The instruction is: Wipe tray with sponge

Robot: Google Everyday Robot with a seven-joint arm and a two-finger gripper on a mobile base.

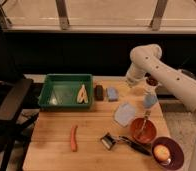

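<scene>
sponge [112, 93] lies flat toward the far side of the table [51, 150], just right of a dark brown block [99, 92], which sits beside the right wall of the tray [61, 90]. the gripper [131, 83] hangs at the end of the white arm, to the right of the sponge and a little farther back, near it but apart from it. whether it is open or closed cannot be told from this view.

the step in hand looks like the reach for the sponge, so nothing of the wiping is done yet. to do it well, the gripper should shift left and nearer until it is straight above the blue-grey block, then descend with its jaws set across the short sides. the brown block is the main hazard: it is of similar size and very close on the left, so an approach biased leftward could catch or push it. the pale-blue cloth [124, 114] lies nearer and should be left alone.

a pale yellowish object [82, 94] rests inside the tray against its right end. the wipe is best planned over the bare left and middle floor, with the sponge lifted clear over the rim rather than dragged across it.
</scene>
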